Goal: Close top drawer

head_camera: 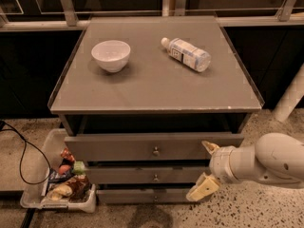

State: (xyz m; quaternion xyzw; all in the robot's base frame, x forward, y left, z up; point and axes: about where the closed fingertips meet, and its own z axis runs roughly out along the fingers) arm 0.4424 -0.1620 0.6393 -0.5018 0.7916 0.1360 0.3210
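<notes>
The top drawer (118, 148) is a wide grey drawer with a small round knob (155, 151) at its centre. It stands out a little from the cabinet, with a dark gap above its front. My gripper (205, 168) is at the drawer's right end, on a white arm coming in from the right. Its fingers are spread open: the upper fingertip (209, 147) is against the right end of the drawer front, and the lower one (201, 188) hangs in front of the lower drawers. It holds nothing.
A white bowl (111, 54) and a lying plastic bottle (186, 54) rest on the cabinet top (152, 87). Two narrower drawers (142, 175) sit below. A clear bin of snacks (59, 184) and a black cable (21, 151) lie left; a white pole (290, 101) stands right.
</notes>
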